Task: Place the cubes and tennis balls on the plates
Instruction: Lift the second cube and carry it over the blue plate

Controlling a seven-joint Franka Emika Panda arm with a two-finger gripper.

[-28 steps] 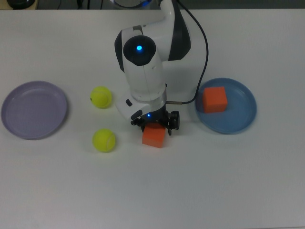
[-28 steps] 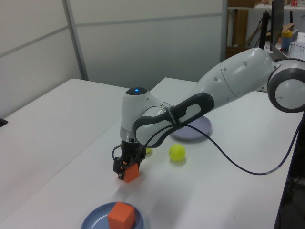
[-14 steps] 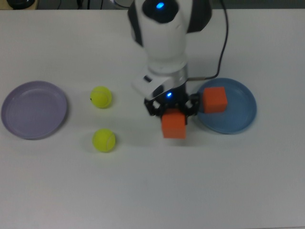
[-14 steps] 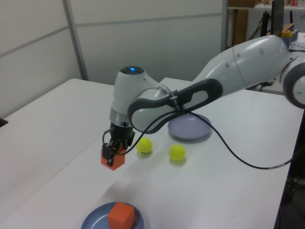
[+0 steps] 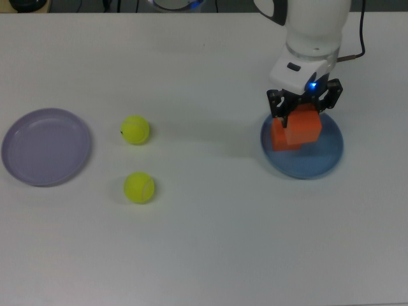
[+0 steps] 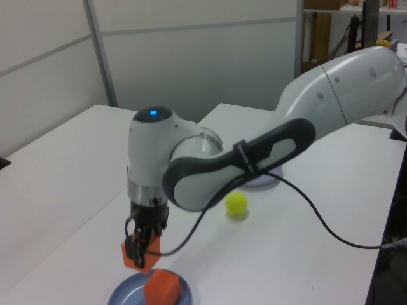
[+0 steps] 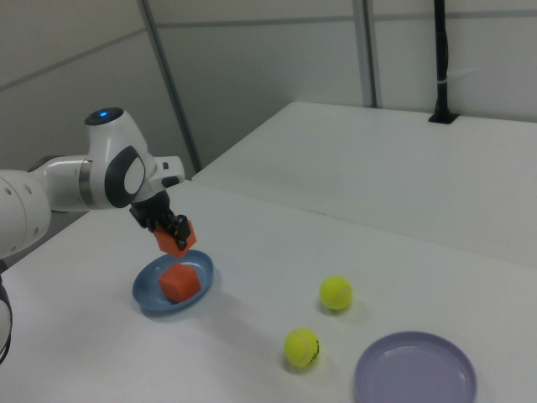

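Held cube airborne above blue plate, fingers clamped on it, second cube already on plate. Advice: lower onto bare plate area beside resting cube, avoid stacking, release low. Tennis balls mid-table, lavender plate near table edge.

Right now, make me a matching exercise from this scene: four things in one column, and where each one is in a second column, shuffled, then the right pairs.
Things:
1. held orange cube
2. other orange cube
3. lavender plate
4. two tennis balls

Places:
A. lying on the blue plate
B. bare, at the top view's left
C. on the table between the two plates
D. in the gripper, raised above the blue plate

Pairs: 1-D, 2-A, 3-B, 4-C
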